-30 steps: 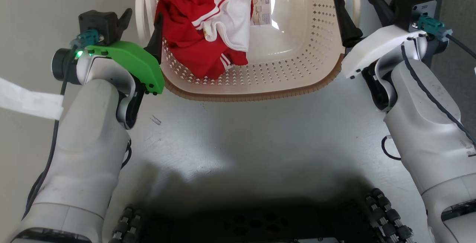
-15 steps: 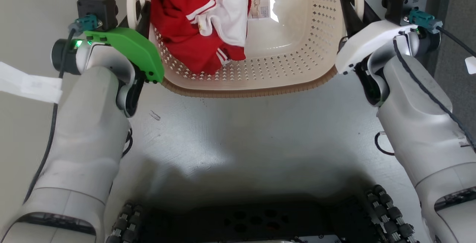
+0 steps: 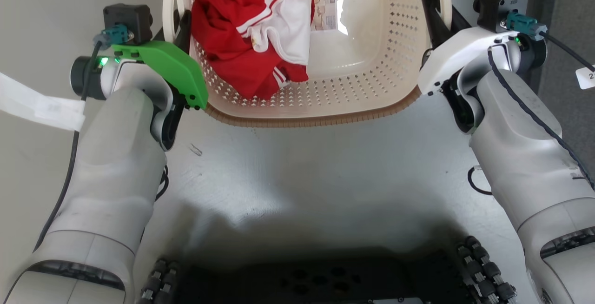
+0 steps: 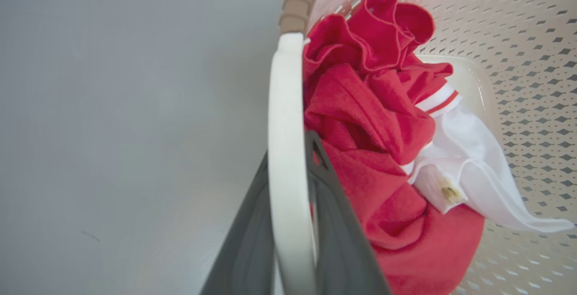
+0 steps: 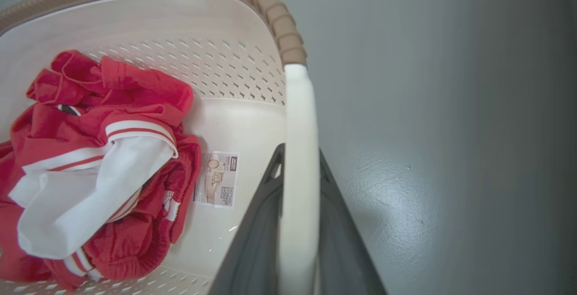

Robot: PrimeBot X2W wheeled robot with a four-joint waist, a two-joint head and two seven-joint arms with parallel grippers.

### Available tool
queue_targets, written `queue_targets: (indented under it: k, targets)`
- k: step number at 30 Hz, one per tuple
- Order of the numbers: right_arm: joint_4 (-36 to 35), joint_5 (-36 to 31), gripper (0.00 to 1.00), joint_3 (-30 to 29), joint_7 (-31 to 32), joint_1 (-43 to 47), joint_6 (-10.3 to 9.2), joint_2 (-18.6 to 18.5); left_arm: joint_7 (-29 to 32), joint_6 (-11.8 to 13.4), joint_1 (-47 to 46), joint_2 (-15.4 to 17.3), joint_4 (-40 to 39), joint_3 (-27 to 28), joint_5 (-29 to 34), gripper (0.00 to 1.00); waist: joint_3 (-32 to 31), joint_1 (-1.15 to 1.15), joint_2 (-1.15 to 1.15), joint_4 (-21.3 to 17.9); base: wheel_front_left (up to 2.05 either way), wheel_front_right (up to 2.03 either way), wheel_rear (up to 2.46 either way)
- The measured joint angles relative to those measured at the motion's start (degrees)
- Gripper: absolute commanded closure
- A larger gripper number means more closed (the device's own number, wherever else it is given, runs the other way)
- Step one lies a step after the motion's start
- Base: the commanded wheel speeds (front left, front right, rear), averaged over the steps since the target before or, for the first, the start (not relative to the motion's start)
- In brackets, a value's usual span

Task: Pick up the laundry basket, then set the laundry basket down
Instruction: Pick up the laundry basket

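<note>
The laundry basket (image 3: 372,85) sits at the top middle of the head view, cream-white with perforated walls and a brown rim. A red and white garment (image 3: 251,29) lies in its left half, beside a paper label (image 3: 325,9) on the bottom. My left gripper (image 3: 179,20) is shut on the basket's left white handle (image 4: 284,105), one dark finger on each side (image 4: 288,150). My right gripper (image 3: 439,9) is shut on the right handle (image 5: 299,105) in the same way (image 5: 299,150). The basket's bottom is still on the floor.
The grey floor (image 3: 325,174) spreads between the basket and my dark wheeled base (image 3: 316,280). A white paper strip (image 3: 37,106) sticks out from my left arm. A darker surface (image 3: 571,16) runs along the right edge.
One second ago both grippers stood open astride the handles; they have since closed on them. The whole picture has shifted a little, and the basket keeps its place against the floor.
</note>
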Motion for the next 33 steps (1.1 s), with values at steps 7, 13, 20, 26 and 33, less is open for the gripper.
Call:
queue_targets:
  k: [7, 13, 20, 26, 33]
  targets:
    - [2.80, 0.96, 1.00, 0.31, -0.21, 0.01, 0.49, 0.69, -0.43, -0.44, 0.01, -0.31, 3.19, -0.53, -1.05, 1.00, -2.85, 0.00, 0.00, -0.07, 0.00, 0.00, 0.00]
    - [5.76, 2.11, 1.00, 0.78, -0.24, 0.12, 0.86, 1.12, -0.32, -0.51, 0.30, -0.94, 6.13, -1.27, -3.57, 1.00, -6.79, 0.00, 0.00, -0.28, 0.00, 0.00, 0.00]
    - [9.02, 3.39, 1.00, 2.11, -0.16, 1.42, 1.12, 1.41, 1.62, -0.51, 1.95, -1.03, 7.19, -3.34, -5.36, 1.00, -11.38, 0.00, 0.00, -0.61, 0.00, 0.00, 0.00]
    - [10.82, 5.11, 1.00, 4.10, 1.41, 3.22, 1.36, 1.69, 4.22, -0.52, 4.19, -1.11, 8.18, -4.89, -7.70, 1.00, -15.62, 0.00, 0.00, -0.98, 0.00, 0.00, 0.00]
    - [11.83, 7.72, 1.00, 6.61, 3.53, 5.13, 1.35, 1.66, 7.20, -0.51, 6.92, -0.88, 7.72, -6.90, -11.63, 1.00, -20.72, 0.00, 0.00, -1.33, 0.00, 0.00, 0.00]
